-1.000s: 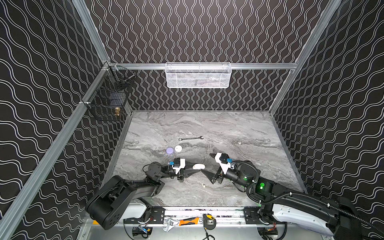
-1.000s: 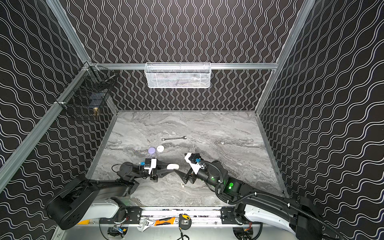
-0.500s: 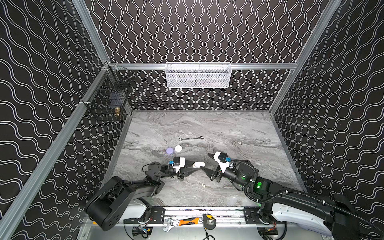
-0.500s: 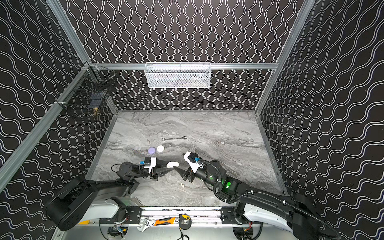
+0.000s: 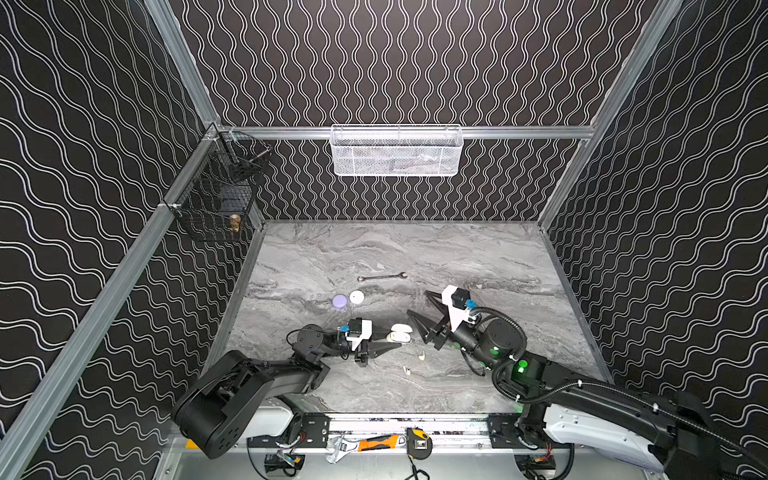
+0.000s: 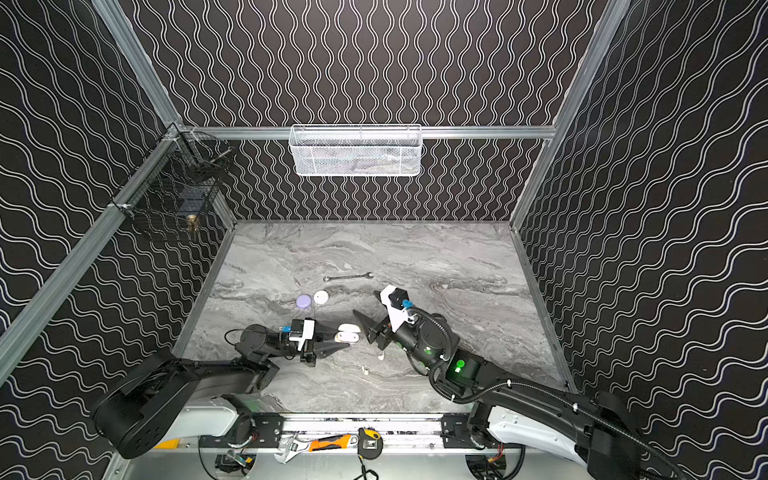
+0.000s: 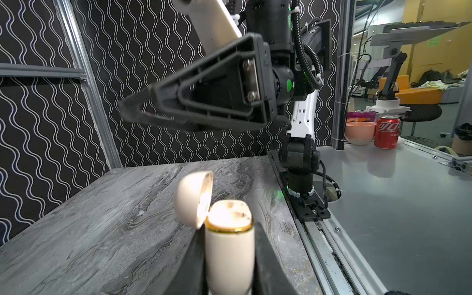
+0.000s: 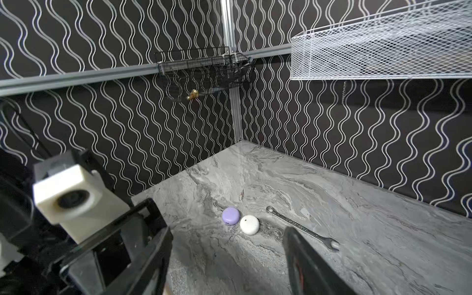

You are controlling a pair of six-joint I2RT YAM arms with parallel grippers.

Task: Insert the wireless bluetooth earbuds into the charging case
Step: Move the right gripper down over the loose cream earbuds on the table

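Note:
The cream charging case [image 7: 228, 252] stands upright with its lid [image 7: 194, 199] swung open, and my left gripper [image 7: 228, 237] is shut on its body. In both top views the case [image 5: 400, 332] [image 6: 348, 332] sits at the left gripper's [image 5: 397, 338] [image 6: 345, 338] tips. Two white earbuds [image 5: 422, 355] [image 5: 406, 369] lie on the marble just in front of it, also seen as earbuds [image 6: 380, 356] [image 6: 365, 370]. My right gripper [image 5: 419, 302] [image 6: 365, 302] hangs open and empty above the table, right of the case. Both of its fingers [image 8: 301, 260] show in the right wrist view.
A lavender round case [image 5: 340, 301] [image 8: 231, 215] and a white round case [image 5: 356, 296] [image 8: 249, 224] lie side by side behind the left gripper. A steel wrench [image 5: 382, 276] [image 8: 301, 228] lies farther back. A white mesh basket [image 5: 397, 151] and a black wire basket [image 5: 216, 199] hang on the walls.
My right gripper has lifted up and back from the table beside the case, and its jaws have narrowed somewhat. An earbud now shows where it was. The left gripper has stayed still.

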